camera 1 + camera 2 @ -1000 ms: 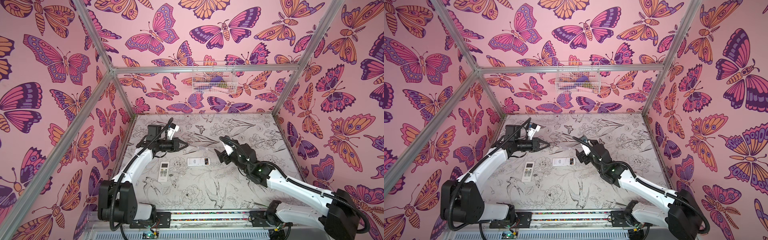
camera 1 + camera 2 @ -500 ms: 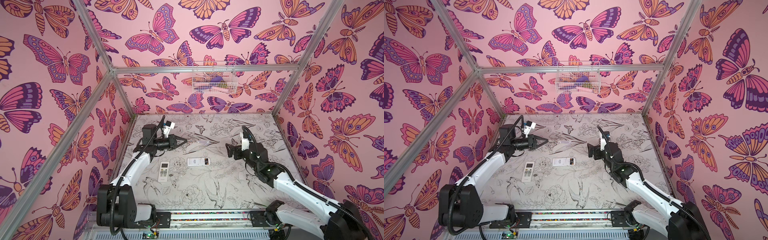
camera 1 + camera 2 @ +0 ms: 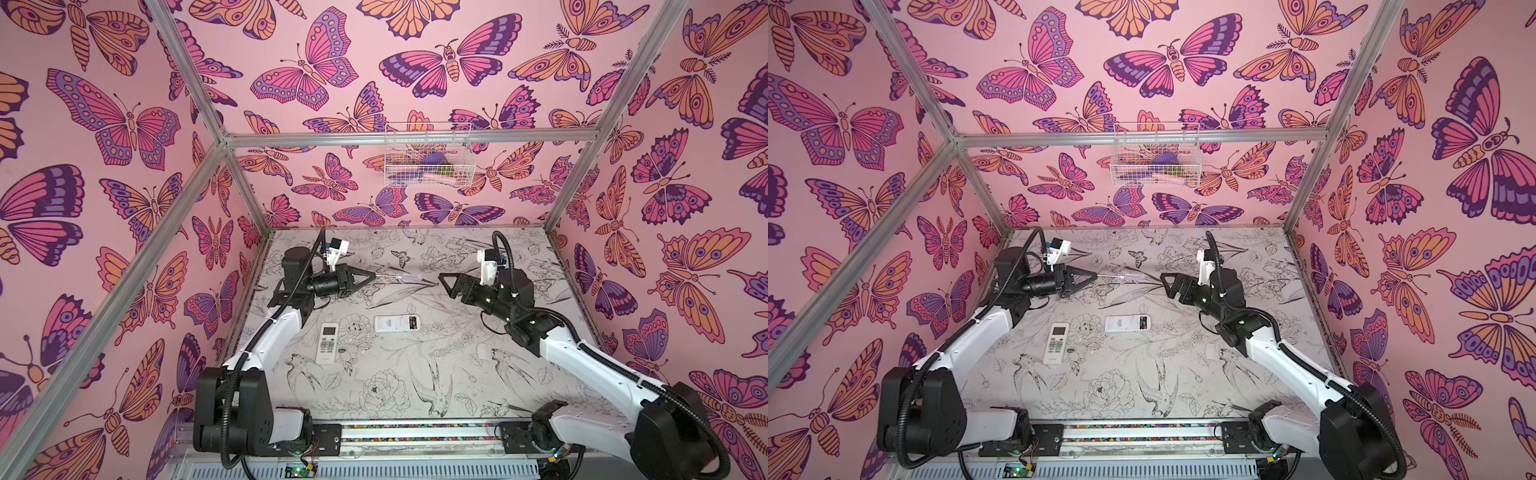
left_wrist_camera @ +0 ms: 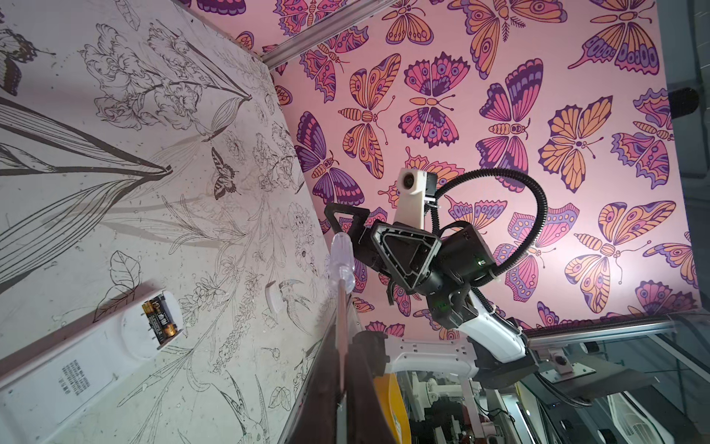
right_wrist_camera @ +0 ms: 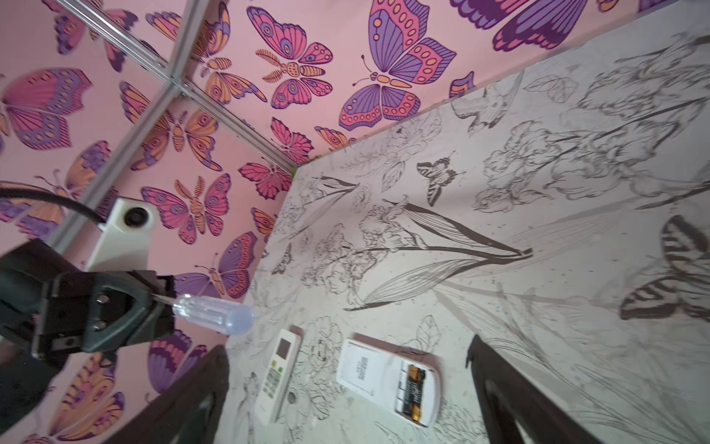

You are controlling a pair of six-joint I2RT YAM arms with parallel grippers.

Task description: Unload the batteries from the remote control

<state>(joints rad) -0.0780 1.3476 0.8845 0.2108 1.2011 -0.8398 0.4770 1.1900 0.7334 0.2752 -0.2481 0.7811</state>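
We see our left claw (image 3: 373, 275) clenched on the screwdriver (image 3: 401, 276) by its shaft, at 11 o'clock from the face-down remote (image 3: 390, 323) on the surface (image 3: 374, 399). Our right claw (image 3: 443, 281) hangs released at 1 o'clock. The batteries (image 5: 410, 390) sit in the remote's uncovered compartment.

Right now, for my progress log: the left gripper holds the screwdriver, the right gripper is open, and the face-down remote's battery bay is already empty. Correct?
One thing is off: the bay is not empty. The right wrist view shows the batteries lying in the face-down remote. The rest holds: the left gripper holds the screwdriver and the right gripper is open.
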